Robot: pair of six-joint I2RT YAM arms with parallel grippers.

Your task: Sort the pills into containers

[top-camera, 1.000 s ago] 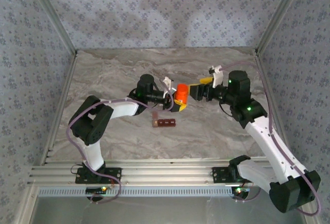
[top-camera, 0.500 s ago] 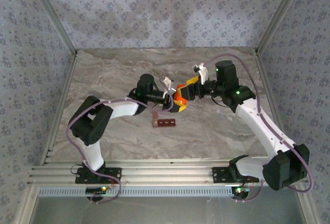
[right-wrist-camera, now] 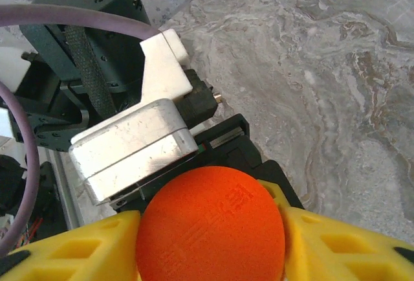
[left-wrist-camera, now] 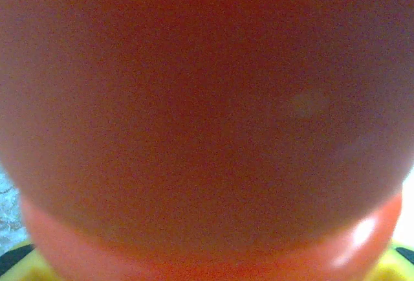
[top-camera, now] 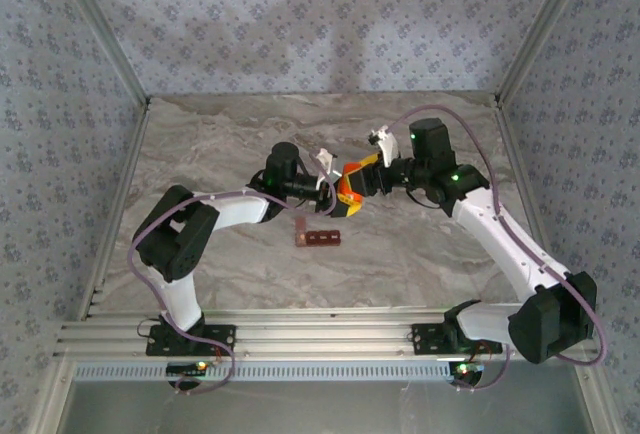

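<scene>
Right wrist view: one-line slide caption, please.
Right end effector clamps the orange bottle by its embossed top; left end effector holds it from behind, marble table beyond.

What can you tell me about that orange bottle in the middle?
The orange bottle is small, glossy plastic, with a round matte orange cap bearing embossed marks. It is tilted over the marble-look table, the left tool gripping its body, the right tool clamping its cap with yellow fingers.

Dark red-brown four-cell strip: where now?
Top view: the strip lies flat on the grey marble table, near centre, just to the near side of the orange plastic bottle.
</scene>
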